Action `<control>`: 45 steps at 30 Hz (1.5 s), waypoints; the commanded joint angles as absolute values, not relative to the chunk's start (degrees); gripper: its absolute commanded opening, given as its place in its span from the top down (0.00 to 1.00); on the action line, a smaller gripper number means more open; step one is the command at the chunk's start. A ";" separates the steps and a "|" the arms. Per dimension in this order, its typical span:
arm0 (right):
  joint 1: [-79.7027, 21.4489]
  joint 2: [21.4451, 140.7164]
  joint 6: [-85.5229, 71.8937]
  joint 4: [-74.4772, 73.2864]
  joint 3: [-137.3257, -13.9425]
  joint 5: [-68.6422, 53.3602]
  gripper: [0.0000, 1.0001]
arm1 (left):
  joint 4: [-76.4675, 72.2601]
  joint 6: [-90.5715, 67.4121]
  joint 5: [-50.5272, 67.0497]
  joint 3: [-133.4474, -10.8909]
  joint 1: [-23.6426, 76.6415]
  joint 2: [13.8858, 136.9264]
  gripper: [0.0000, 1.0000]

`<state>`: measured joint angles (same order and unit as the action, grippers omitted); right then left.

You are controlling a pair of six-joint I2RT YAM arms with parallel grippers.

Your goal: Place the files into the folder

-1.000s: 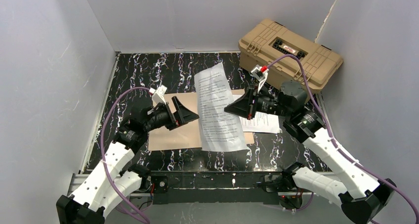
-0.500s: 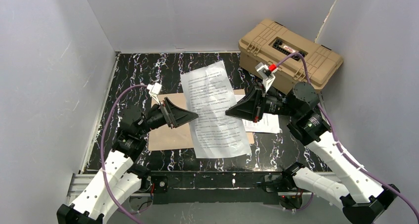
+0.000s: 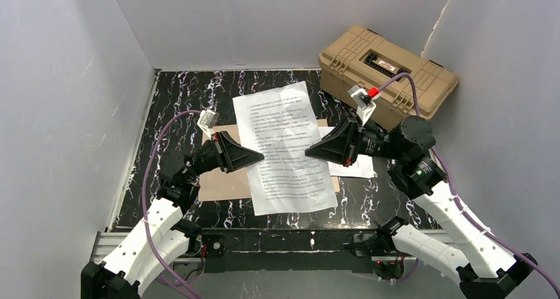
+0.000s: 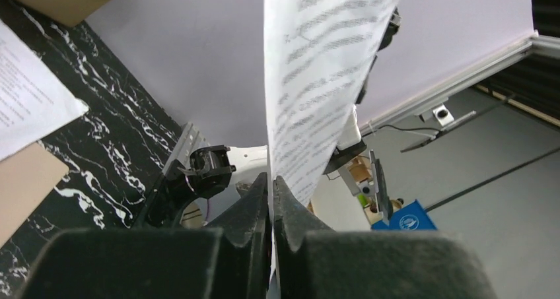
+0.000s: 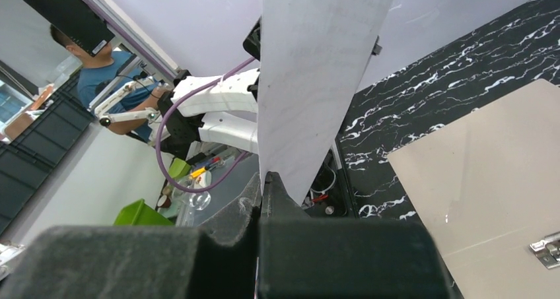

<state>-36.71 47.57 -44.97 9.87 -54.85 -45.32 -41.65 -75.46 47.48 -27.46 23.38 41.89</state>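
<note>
One of the files, a white printed sheet (image 3: 284,147), hangs in the air above the table, stretched between both grippers. My left gripper (image 3: 262,156) is shut on its left edge; in the left wrist view the sheet (image 4: 323,68) rises from between the closed fingertips of that gripper (image 4: 271,180). My right gripper (image 3: 307,150) is shut on the right edge, and the sheet (image 5: 317,68) stands up out of that gripper (image 5: 263,180). The folder (image 3: 221,183) lies open and flat under the sheet, its silver clip (image 5: 547,249) showing. A second sheet (image 3: 353,167) lies on the table by the folder's right end.
A bulky tan plastic case (image 3: 386,71) sits at the back right corner against the wall. Grey walls close in the black marbled table (image 3: 191,94) on the left, back and right. Both arm bases stand at the near edge.
My left gripper has shut on the sheet's left edge. The sheet has swung leftward and now faces the top camera more fully. The right gripper has drawn back slightly to the right.
</note>
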 commanded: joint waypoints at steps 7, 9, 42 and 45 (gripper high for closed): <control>-36.50 45.52 -37.40 -3.43 -57.19 -40.32 0.70 | -49.39 -77.70 52.49 -29.75 23.19 41.78 1.00; -36.54 45.82 -37.16 -3.76 -57.21 -40.74 0.65 | -49.39 -77.60 52.87 -30.03 23.19 42.23 1.00; -36.50 56.74 -30.01 -6.31 -61.75 -32.53 0.99 | 25.77 -42.40 18.03 -45.91 22.28 28.42 0.10; -36.49 59.72 -29.25 -4.83 -62.47 -32.43 0.99 | 36.35 -40.98 8.04 -48.13 22.24 27.55 0.07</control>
